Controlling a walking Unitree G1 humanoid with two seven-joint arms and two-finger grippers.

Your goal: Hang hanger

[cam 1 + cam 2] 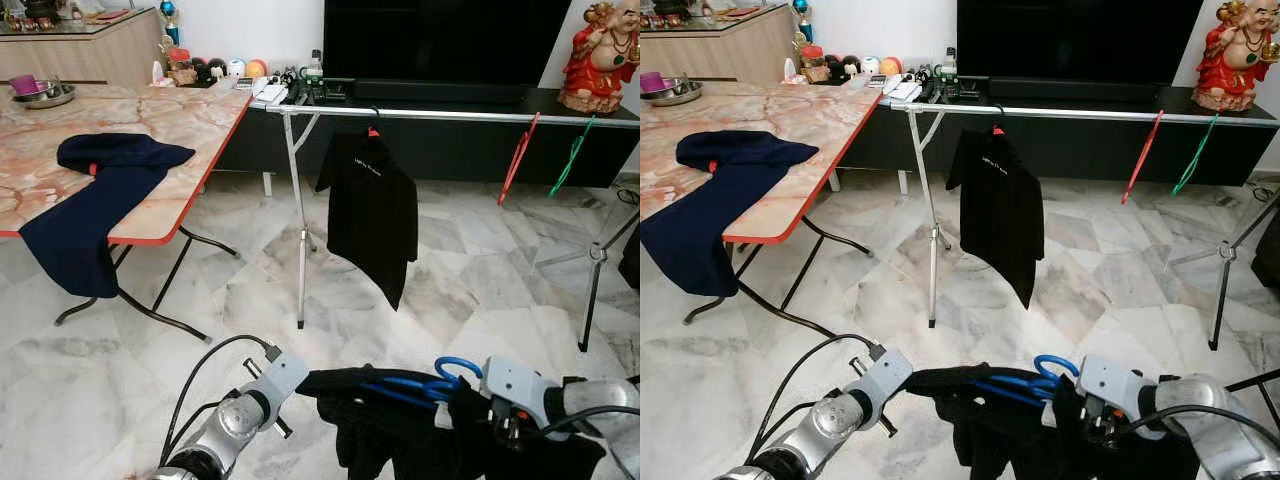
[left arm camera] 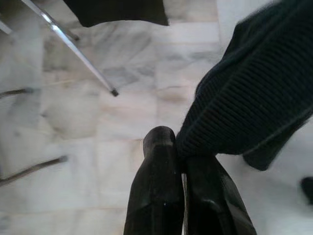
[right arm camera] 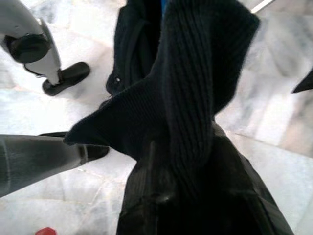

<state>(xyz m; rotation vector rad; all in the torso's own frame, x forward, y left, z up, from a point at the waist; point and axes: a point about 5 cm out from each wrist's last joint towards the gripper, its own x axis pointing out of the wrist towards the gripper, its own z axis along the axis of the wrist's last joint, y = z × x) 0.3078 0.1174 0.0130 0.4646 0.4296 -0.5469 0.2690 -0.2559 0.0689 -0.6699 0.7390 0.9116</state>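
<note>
Blue hanger (image 1: 432,380) inside the black knit garment (image 1: 400,420) hangs near, between both grippers; left gripper (image 2: 182,161) pinches the cloth; right gripper (image 3: 195,196) clamps it too; the head view shows the far rail (image 1: 450,115).

Home living room: television (image 1: 440,40), marble floor (image 1: 250,300), clothes rack (image 1: 440,115).

A marble-patterned table (image 1: 190,120) with a red edge stands on the left, a navy garment (image 1: 95,200) draped over its near edge. A metal bowl (image 1: 42,95) sits at its far side. Behind the rail, a low black TV console (image 1: 450,140) carries a dark television (image 1: 440,40), a red laughing Buddha figurine (image 1: 598,58) at the right end, and small ornaments (image 1: 215,70) on the left. The floor (image 1: 460,290) is pale marble tile.
</note>
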